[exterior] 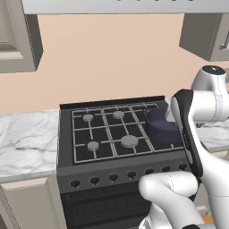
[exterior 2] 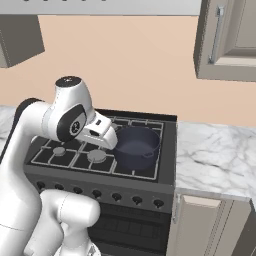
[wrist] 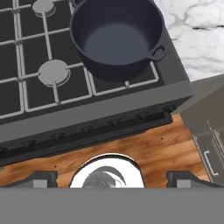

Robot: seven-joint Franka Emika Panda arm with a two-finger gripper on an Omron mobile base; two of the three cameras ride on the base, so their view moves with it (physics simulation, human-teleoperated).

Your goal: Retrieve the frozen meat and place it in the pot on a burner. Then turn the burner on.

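On the stove's right near burner, the pot [wrist: 116, 37] sits empty; jaws spread, gripping nothing — lighting it now heats it dry.

A black gas stove [exterior: 112, 129] with a row of knobs [exterior: 113, 177] stands between marble counters [exterior: 24, 143], grey wall cabinets [exterior 2: 227, 40] above, wooden floor [wrist: 148, 151] below.

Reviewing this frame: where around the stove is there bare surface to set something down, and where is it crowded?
The white marble counter left of the stove is bare, as is the marble counter to its right. On the black gas stove, the four left burners stand free. The right-hand side is taken by the round dark navy metal pot, itself empty inside, with the open gripper over the stove's front edge.
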